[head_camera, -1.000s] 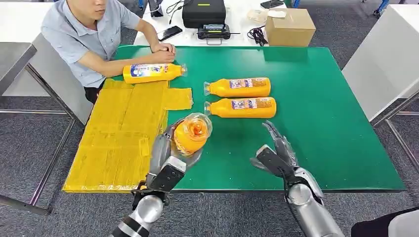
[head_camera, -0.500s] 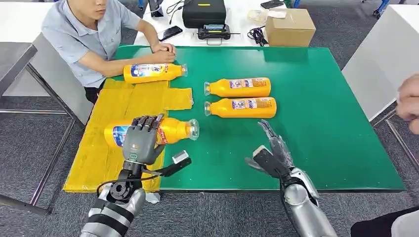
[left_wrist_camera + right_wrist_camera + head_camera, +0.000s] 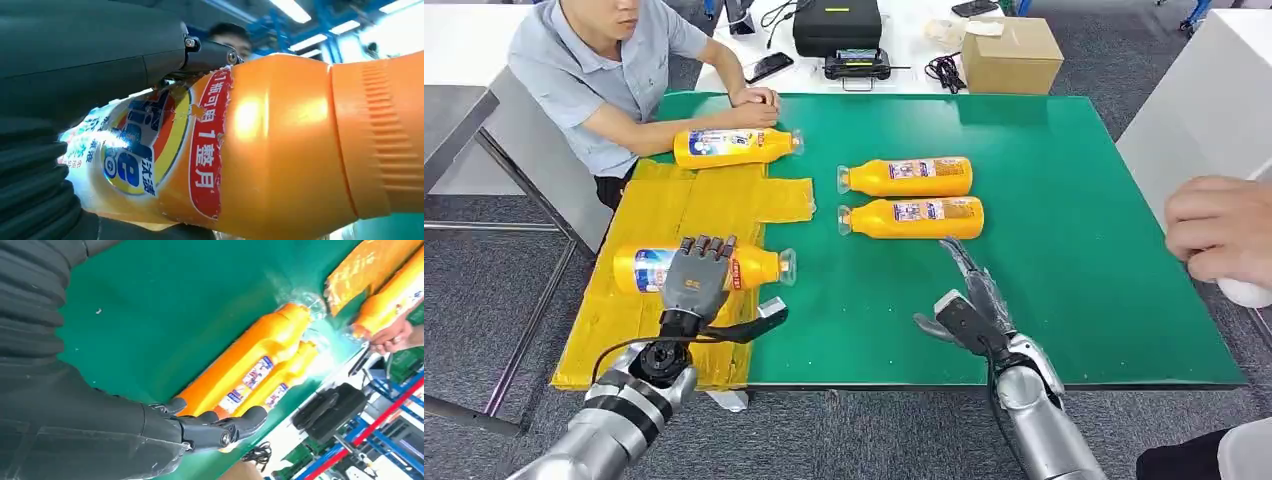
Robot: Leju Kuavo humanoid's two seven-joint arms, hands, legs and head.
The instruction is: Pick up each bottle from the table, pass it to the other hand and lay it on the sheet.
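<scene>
An orange bottle point(image 3: 759, 267) with a blue and red label lies on its side on the yellow sheet point(image 3: 664, 215), cap toward the green mat. My left hand point(image 3: 696, 280) grips it from above around the label; the left wrist view has the bottle point(image 3: 280, 140) pressed close against the palm. My right hand point(image 3: 972, 300) hovers open over the green mat near the front edge, holding nothing. Two more orange bottles point(image 3: 907, 177) point(image 3: 914, 217) lie side by side on the mat just beyond it, and the right wrist view shows this pair point(image 3: 250, 365). Another bottle point(image 3: 734, 147) lies at the sheet's far end.
A person point(image 3: 594, 70) sits at the far left corner with a forearm on the table beside the far bottle. Another person's hand point(image 3: 1219, 230) reaches in at the right edge, holding something white. A cardboard box point(image 3: 1011, 55) and a black case point(image 3: 836, 25) stand beyond the mat.
My left hand has swung the bottle down and leftward, from cap-up over the mat's edge to flat on the sheet. A person's hand has come in at the right edge. My right hand barely shifted.
</scene>
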